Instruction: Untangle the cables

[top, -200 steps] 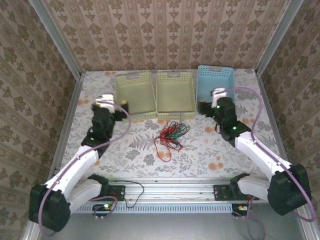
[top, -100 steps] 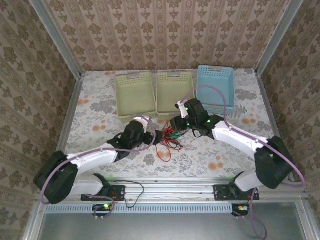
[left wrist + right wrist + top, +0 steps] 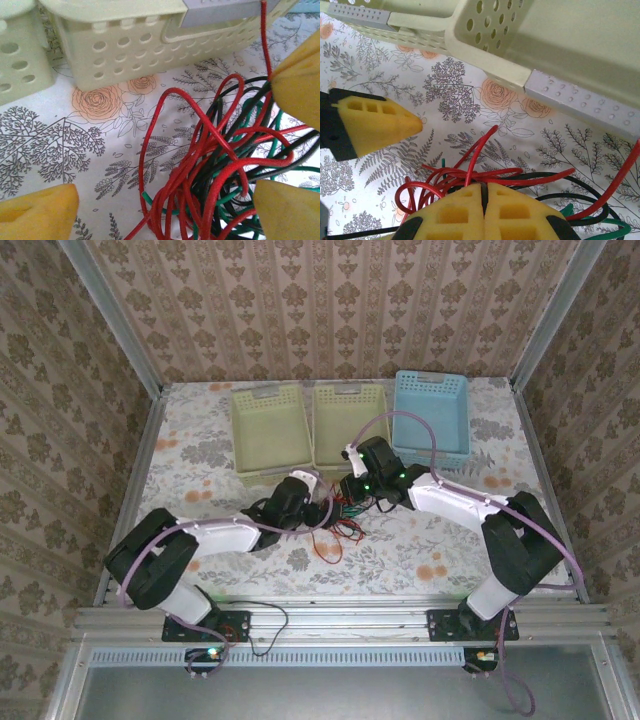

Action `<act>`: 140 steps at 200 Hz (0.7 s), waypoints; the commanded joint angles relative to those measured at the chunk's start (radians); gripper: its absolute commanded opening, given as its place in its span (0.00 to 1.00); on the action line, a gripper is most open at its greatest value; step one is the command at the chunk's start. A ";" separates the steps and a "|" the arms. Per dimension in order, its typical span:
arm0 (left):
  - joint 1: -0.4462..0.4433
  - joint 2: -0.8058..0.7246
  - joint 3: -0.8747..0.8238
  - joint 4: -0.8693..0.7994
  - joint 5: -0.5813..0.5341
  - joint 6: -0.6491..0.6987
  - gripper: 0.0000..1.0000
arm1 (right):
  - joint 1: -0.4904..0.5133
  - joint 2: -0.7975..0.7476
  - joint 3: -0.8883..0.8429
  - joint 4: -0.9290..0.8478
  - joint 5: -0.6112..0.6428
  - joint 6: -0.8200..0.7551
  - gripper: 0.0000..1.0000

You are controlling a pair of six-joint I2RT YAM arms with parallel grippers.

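On my screen the cables (image 3: 343, 512) are a mix of red, black and green strands. The left basket (image 3: 268, 435) and the middle basket (image 3: 350, 430) are pale yellow-green, and the middle one has a grey label plate (image 3: 220, 12). The third basket (image 3: 432, 390) is light blue. The tablecloth (image 3: 200, 455) is white, printed with grey ferns and trees and orange roses. I see beige-brown damask wallpaper (image 3: 330, 310), yellow fingers (image 3: 445, 215) backed in black, white-and-black arms (image 3: 215, 533) and lilac hoses (image 3: 400, 413).
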 commanded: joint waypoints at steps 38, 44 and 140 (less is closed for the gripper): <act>-0.007 0.151 0.058 0.008 -0.077 -0.053 0.73 | -0.013 -0.186 0.012 -0.008 0.132 0.045 0.00; -0.006 0.163 0.065 -0.003 -0.084 -0.054 0.70 | -0.016 -0.200 0.007 -0.004 0.149 0.057 0.00; -0.009 0.252 0.132 -0.135 -0.200 -0.067 0.56 | -0.075 -0.515 0.011 0.070 0.393 0.085 0.00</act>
